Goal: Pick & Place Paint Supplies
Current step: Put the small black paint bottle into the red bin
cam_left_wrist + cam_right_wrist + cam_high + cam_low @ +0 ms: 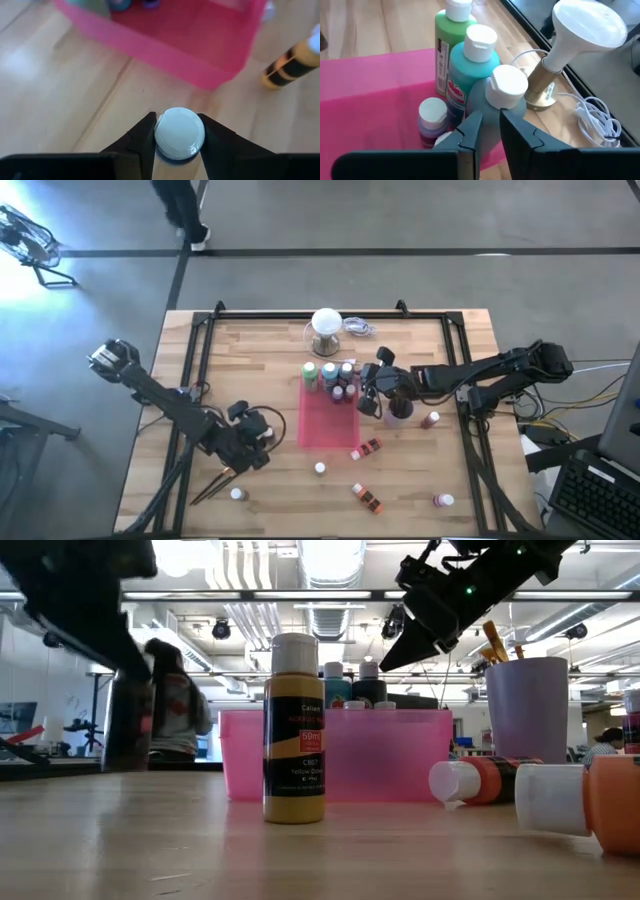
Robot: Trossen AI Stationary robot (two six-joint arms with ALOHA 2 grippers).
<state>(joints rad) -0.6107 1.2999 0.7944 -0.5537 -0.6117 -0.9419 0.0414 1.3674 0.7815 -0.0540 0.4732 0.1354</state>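
Left hand (176, 121) clamped on the white cap of a small paint bottle (179, 135), one finger on each side, low over the counter (270, 360) and just short of the near wall of the pink tray (200, 65). Judged step: carrying this bottle into the tray. Best lifted straight up first, high enough to clear the wall, with the grip kept square on the cap since a round cap could twist or slip between flat pads. Then across to the bare pink floor, well apart from the cluster at the far end, and down until the base sits flat before letting go. Right hand (490, 125) above that far end, fingers nearly together with only a slim gap and nothing seen between them, just over a grey-blue bottle (502, 100) standing beside the teal bottle (470, 70) and the green bottle (449, 45). Worth giving it room to avoid a clash over the tray. Further out, loose bottles on the counter, among them an upright yellow bottle (294, 730), plus brushes (215, 485) near the left arm.
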